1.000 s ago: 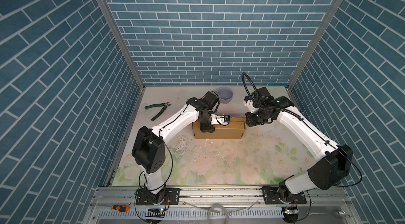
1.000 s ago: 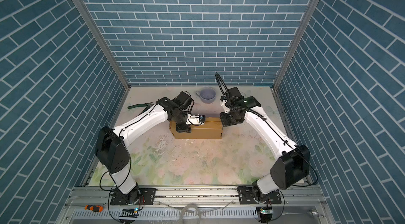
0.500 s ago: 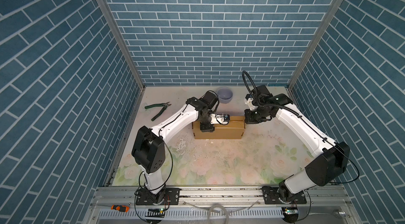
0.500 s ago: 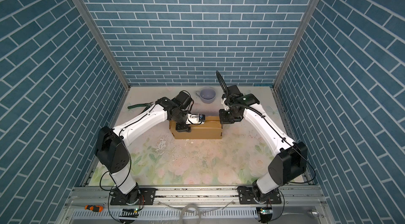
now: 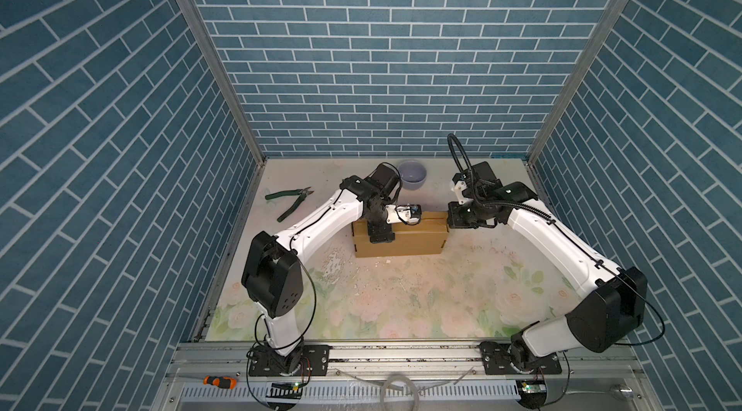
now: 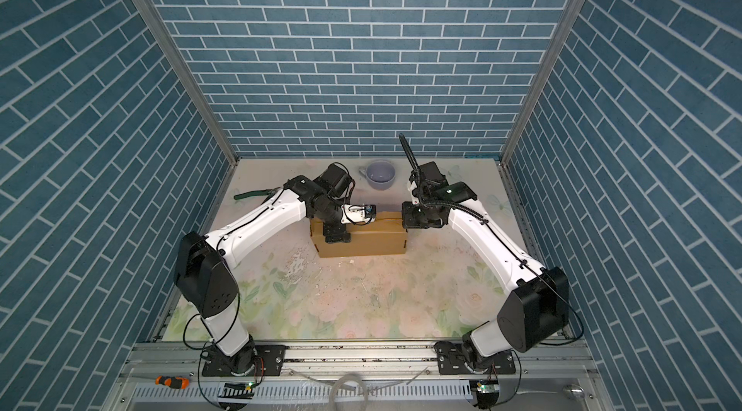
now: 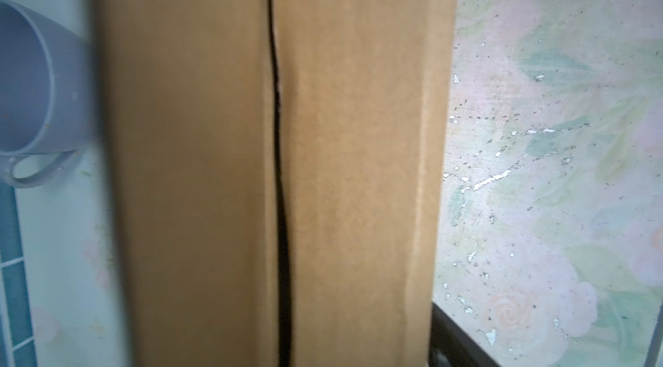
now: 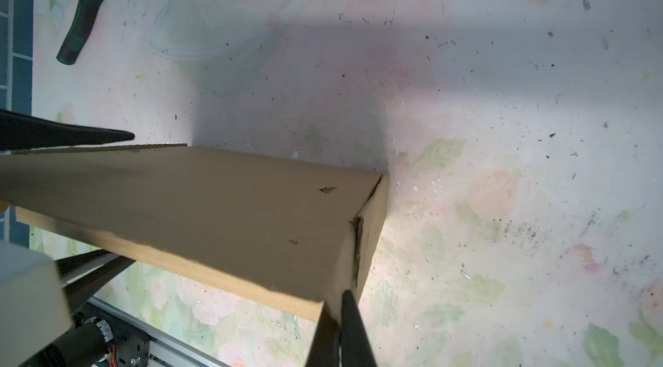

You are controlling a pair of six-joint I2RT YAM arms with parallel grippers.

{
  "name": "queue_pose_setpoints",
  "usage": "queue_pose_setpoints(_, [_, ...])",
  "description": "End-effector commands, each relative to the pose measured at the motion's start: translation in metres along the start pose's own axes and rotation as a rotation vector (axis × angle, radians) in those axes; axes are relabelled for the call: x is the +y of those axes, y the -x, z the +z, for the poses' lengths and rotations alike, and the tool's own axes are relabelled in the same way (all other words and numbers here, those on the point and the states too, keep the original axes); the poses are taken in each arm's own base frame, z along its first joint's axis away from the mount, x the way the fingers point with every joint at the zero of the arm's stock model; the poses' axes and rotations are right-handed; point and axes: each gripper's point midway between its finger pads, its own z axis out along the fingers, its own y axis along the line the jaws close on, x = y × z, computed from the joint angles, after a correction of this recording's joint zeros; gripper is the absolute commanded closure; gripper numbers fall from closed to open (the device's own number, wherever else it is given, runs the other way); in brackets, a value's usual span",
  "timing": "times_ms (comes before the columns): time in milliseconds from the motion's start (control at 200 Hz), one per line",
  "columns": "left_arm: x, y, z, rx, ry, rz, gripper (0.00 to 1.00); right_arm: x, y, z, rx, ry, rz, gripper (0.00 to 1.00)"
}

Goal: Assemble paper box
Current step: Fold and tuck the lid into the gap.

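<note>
The paper box (image 5: 401,242) (image 6: 373,240) is a closed brown cardboard box lying mid-table, with a seam running along its top (image 7: 272,132). My left gripper (image 5: 379,236) (image 6: 336,237) points down over the box's left part, its jaws wide astride the box. Only one of its dark fingers (image 7: 455,336) shows, just beside the box's front wall; the other is hidden. My right gripper (image 5: 451,222) (image 6: 405,222) is shut, with its tips (image 8: 337,307) against the right end of the box (image 8: 215,203) near a corner.
A lavender cup (image 5: 411,175) (image 6: 380,175) (image 7: 28,96) stands just behind the box. Green pliers (image 5: 291,202) (image 8: 79,10) lie at the back left. An orange-handled screwdriver (image 5: 219,381) rests on the front rail. Brick-patterned walls enclose the table on three sides.
The right wrist has shifted slightly at the box's right end. The box and the left arm stay where they were.
</note>
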Motion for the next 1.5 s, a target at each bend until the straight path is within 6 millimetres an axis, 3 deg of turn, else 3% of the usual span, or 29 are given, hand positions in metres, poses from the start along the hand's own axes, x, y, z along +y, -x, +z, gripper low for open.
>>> queue_pose_setpoints(0, [0.012, 0.009, -0.033, -0.072, 0.072, -0.038, 0.1, -0.009, -0.011, 0.01, 0.041, -0.043, 0.019, 1.0])
queue_pose_setpoints(160, [0.014, 0.022, -0.072, -0.185, 0.142, -0.081, 0.08, -0.009, -0.01, 0.011, 0.041, -0.042, 0.017, 1.0])
queue_pose_setpoints(255, [0.027, 0.02, -0.109, -0.295, 0.243, -0.257, 0.14, -0.01, -0.01, 0.011, 0.042, -0.047, 0.021, 1.0])
queue_pose_setpoints(320, [0.04, 0.003, -0.136, -0.356, 0.338, -0.452, 0.25, -0.01, -0.009, 0.011, 0.041, -0.049, 0.022, 1.0])
queue_pose_setpoints(430, [0.038, -0.025, -0.159, -0.421, 0.36, -0.71, 0.58, -0.009, -0.008, 0.011, 0.039, -0.047, 0.026, 1.0])
queue_pose_setpoints(490, [0.028, -0.041, -0.157, -0.398, 0.344, -0.818, 0.64, -0.009, -0.008, 0.011, 0.041, -0.046, 0.029, 1.0])
queue_pose_setpoints(580, [0.018, -0.062, -0.155, -0.395, 0.299, -1.022, 0.64, -0.008, -0.008, 0.011, 0.04, -0.044, 0.03, 1.0])
queue_pose_setpoints(725, [0.009, -0.064, -0.145, -0.428, 0.202, -1.176, 0.61, -0.007, -0.009, 0.012, 0.042, -0.042, 0.036, 1.0])
queue_pose_setpoints(835, [0.008, -0.07, -0.125, -0.382, 0.172, -1.232, 0.62, -0.006, -0.009, 0.014, 0.043, -0.037, 0.034, 1.0])
queue_pose_setpoints(1185, [0.0, -0.085, -0.091, -0.269, 0.14, -1.243, 0.71, -0.005, -0.011, 0.014, 0.048, -0.04, 0.033, 1.0])
queue_pose_setpoints(1495, [0.012, -0.085, -0.075, -0.245, 0.143, -1.236, 0.82, -0.005, -0.013, 0.016, 0.056, -0.04, 0.034, 1.0])
